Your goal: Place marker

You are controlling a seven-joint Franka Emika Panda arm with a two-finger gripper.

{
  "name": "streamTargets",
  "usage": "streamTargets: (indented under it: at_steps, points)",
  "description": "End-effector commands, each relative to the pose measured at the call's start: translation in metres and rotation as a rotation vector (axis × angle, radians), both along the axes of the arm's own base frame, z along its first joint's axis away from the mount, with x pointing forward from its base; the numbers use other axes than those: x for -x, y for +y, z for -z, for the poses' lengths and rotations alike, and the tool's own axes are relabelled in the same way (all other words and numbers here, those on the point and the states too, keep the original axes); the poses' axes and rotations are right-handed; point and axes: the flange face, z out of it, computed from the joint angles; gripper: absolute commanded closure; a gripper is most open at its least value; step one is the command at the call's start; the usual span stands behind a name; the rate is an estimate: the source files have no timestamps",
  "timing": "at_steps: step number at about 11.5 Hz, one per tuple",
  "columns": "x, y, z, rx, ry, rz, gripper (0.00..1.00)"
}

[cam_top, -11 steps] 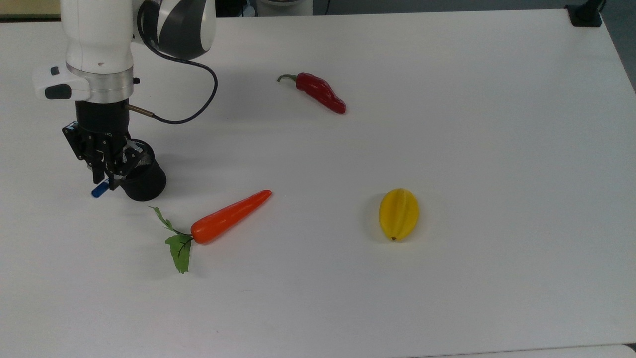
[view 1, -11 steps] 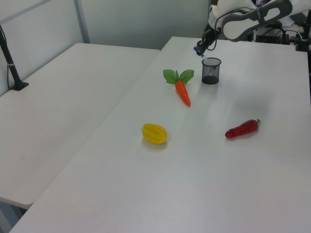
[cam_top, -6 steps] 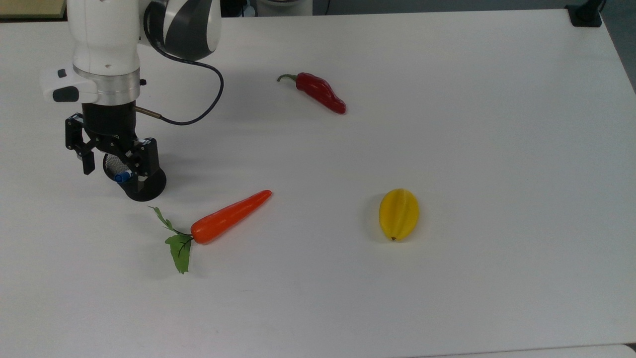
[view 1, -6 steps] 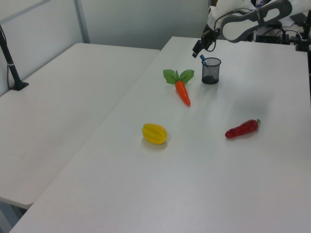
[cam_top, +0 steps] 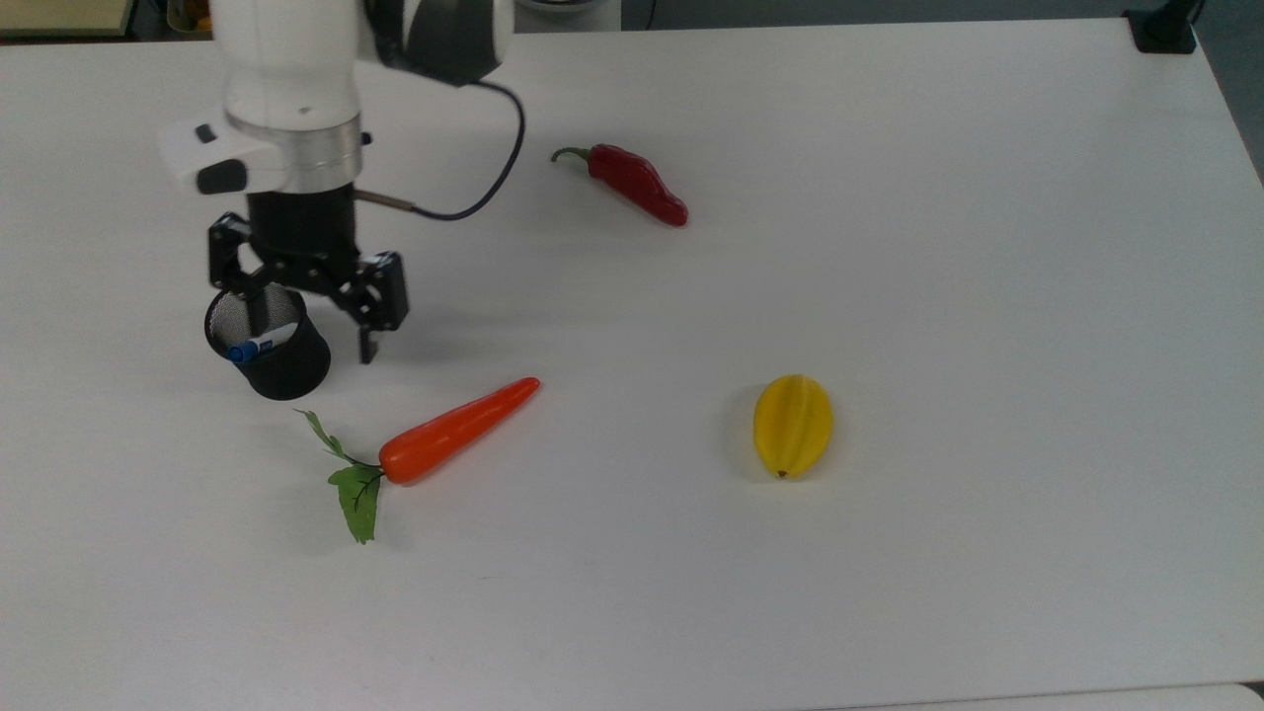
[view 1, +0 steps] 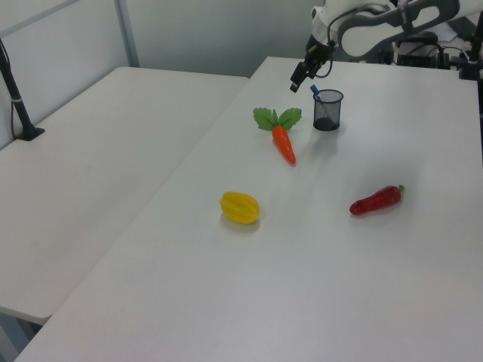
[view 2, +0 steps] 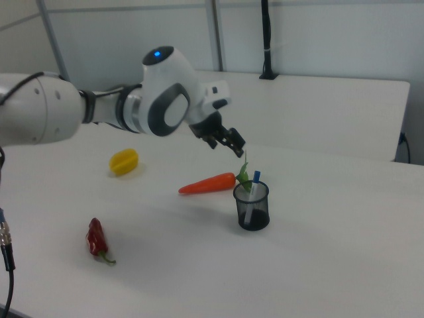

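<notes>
Marker [cam_top: 255, 347] stands in cup [cam_top: 281, 367], near worktop [cam_top: 889, 592] corner. My fingers [cam_top: 308, 318] spread, empty; lift straight, avoid clipping rim.

This looks like a robotics lab or test room. A white robot arm [view 2: 99, 109] with a trailing cable reaches over a plain white table [cam_top: 889, 553], and a second white table [view 1: 90, 173] stands edge to edge with it. Grey partition panels in metal frames close off the far side. A black clamp [cam_top: 1165, 30] grips one far corner of the table. Toy food lies scattered on it: a carrot [cam_top: 459, 431], a red chilli [cam_top: 637, 184] and a yellow fruit [cam_top: 793, 424].
</notes>
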Motion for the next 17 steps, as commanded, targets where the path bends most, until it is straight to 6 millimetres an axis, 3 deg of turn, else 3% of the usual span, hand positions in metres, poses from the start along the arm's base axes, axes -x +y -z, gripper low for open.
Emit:
streamTargets:
  at_steps: [1,4,6,9,11,13,17]
  points:
    - [0.032,0.065,-0.036,0.007,0.171,-0.064,0.00]
    - [0.075,0.119,-0.069,0.018,0.360,-0.131,0.00]
    - [0.105,0.136,-0.097,0.024,0.444,-0.148,0.00]
    - [0.138,0.124,-0.126,0.017,0.472,-0.136,0.00]
    - [0.156,0.109,-0.125,0.011,0.515,-0.143,0.00]
    - [0.161,0.101,-0.127,0.008,0.558,-0.183,0.00]
    - [0.150,0.100,-0.123,0.004,0.552,-0.179,0.00]
